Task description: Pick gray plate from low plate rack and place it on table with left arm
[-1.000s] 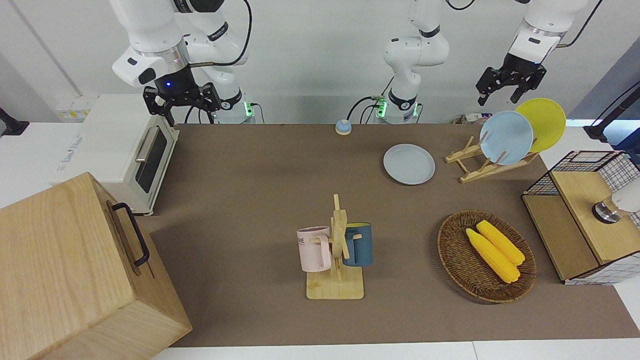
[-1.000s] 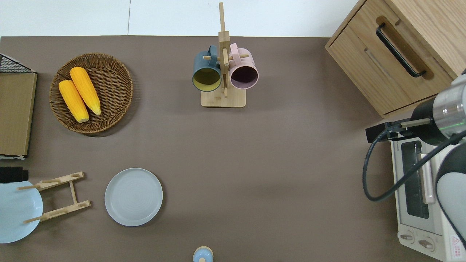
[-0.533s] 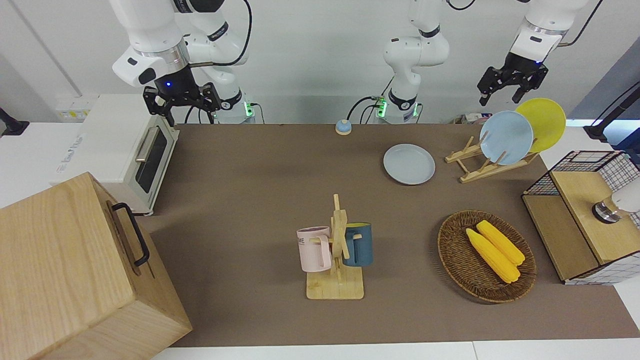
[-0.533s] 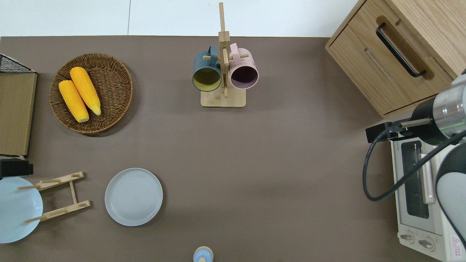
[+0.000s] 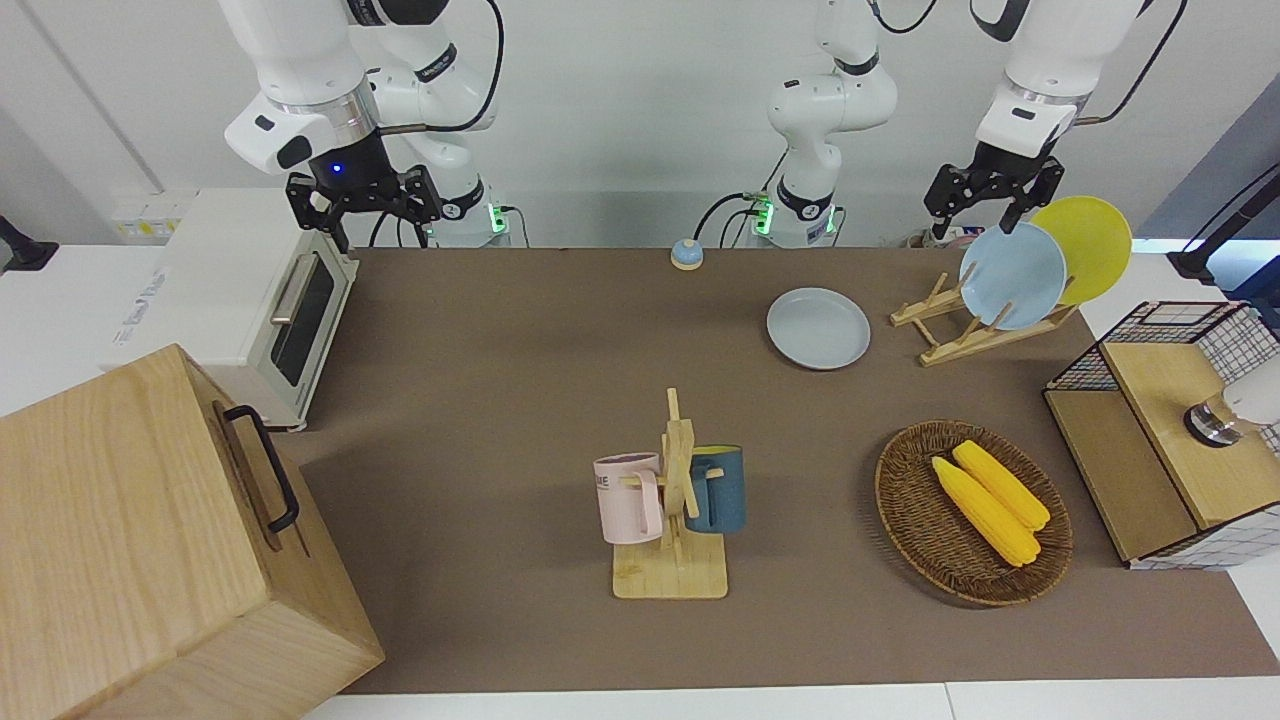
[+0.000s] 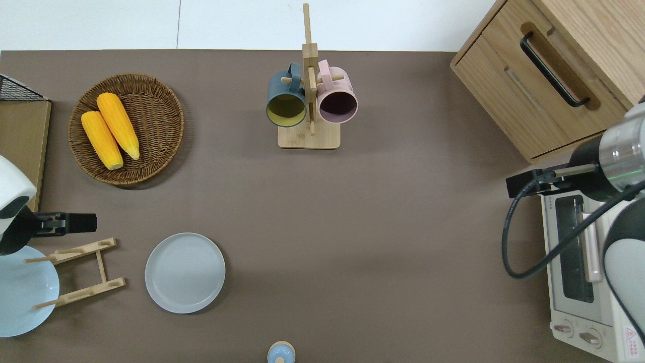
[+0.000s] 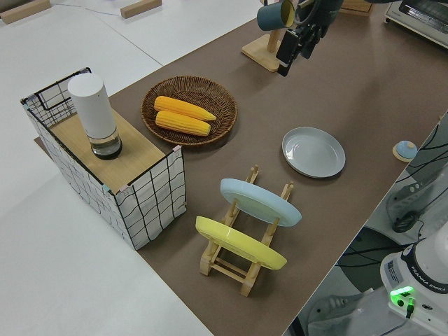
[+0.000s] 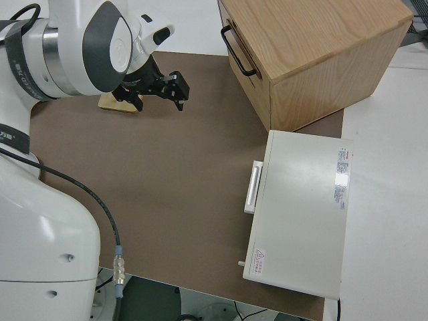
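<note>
Pincer (image 5: 983,208) of left arm agape, empty

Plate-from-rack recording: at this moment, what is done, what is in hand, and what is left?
Done: the gray plate lies flat on the table, beside the low plate rack, which holds only the blue plate and yellow plate. In hand: nothing; the left gripper is open. The right arm is parked. Taking a plate from the rack is left.

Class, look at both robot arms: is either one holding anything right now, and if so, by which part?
Nothing is held. The left gripper is up in the air with open, empty jaws; the gray plate lies flat on the table. The right arm is parked.
</note>
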### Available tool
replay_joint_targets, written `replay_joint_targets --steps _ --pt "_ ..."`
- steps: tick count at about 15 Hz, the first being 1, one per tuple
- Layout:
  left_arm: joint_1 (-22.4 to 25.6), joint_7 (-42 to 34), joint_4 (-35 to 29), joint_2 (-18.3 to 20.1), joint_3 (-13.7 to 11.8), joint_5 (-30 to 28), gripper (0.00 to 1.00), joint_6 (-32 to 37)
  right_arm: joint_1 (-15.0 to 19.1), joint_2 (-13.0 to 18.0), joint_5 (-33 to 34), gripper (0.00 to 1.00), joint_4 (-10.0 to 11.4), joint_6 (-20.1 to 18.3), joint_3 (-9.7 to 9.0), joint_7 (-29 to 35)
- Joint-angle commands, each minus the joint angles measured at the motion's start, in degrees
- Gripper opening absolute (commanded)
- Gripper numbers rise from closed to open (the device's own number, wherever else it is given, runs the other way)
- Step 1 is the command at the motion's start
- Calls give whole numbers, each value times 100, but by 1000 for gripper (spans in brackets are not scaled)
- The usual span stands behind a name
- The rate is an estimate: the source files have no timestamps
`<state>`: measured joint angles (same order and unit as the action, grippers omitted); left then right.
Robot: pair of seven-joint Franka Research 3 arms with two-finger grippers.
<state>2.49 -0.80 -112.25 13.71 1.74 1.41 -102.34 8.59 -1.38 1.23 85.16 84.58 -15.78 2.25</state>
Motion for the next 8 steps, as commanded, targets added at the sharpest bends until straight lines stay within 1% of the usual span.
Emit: replay_joint_targets --steps 1,8 --pt "-310 -218 -175 106 -393 -70 1000 -164 107 15 9 983 -52 -82 -101 74" --pt "-311 -271 -131 123 -394 -88 1000 3 107 15 9 983 -52 -74 -101 74"
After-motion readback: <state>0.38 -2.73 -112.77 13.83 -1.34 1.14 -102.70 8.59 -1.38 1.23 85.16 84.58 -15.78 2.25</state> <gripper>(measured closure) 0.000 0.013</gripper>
